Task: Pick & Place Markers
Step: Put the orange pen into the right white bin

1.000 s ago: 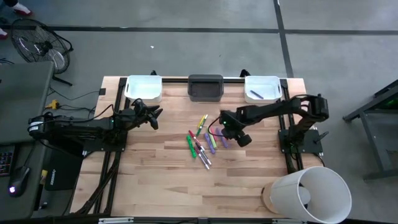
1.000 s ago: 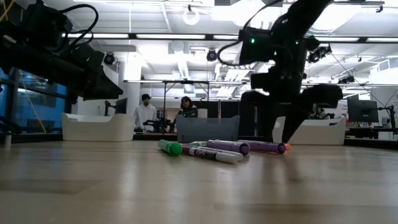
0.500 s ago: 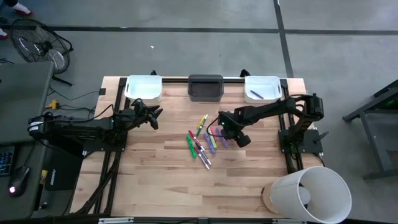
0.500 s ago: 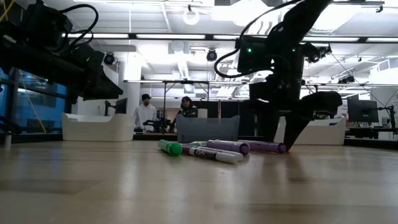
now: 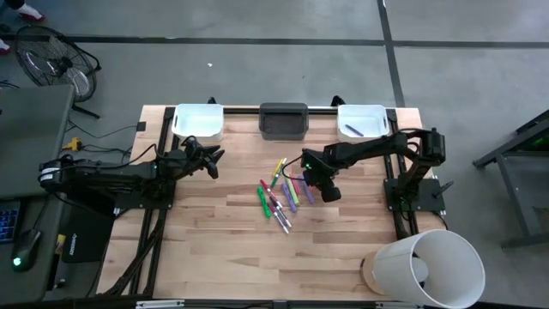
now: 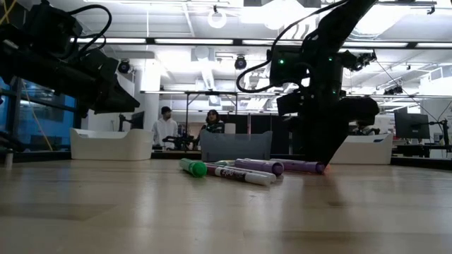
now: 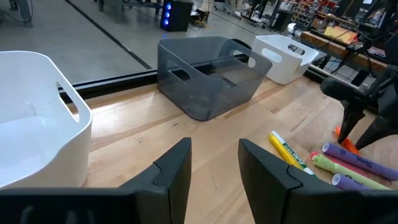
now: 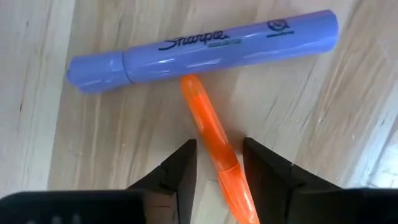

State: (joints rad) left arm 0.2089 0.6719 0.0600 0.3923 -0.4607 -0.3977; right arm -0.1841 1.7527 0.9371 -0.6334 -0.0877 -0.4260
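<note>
Several markers (image 5: 281,193) in green, purple, yellow and white lie loose in a cluster at the table's middle. At the cluster's right side an orange marker (image 8: 211,134) lies flat, its tip against a purple marker (image 8: 205,46). My right gripper (image 8: 219,146) points straight down over the orange marker and is open, one finger on each side of it. My left gripper (image 7: 214,165) waits open above the table's far left part, holding nothing. My right gripper comes from above with its fingers across the orange marker's barrel (image 8: 225,163). A strip of bare table shows between the marker and one finger (image 8: 185,167). The other finger (image 8: 256,167) meets the marker's edge in the picture, and I cannot tell whether it touches. The marker lies flat on the table.
Along the far edge stand a white bin (image 5: 199,123), a grey bin (image 5: 283,121) and a second white bin (image 5: 361,121) with a marker inside. A white round container (image 5: 426,266) sits off the near right corner. Bare wood lies near the front edge.
My right gripper has come down a little onto the right side of the marker cluster and has rolled about its own axis. Its fingers have drawn closer together around the orange marker. The markers lie as before.
</note>
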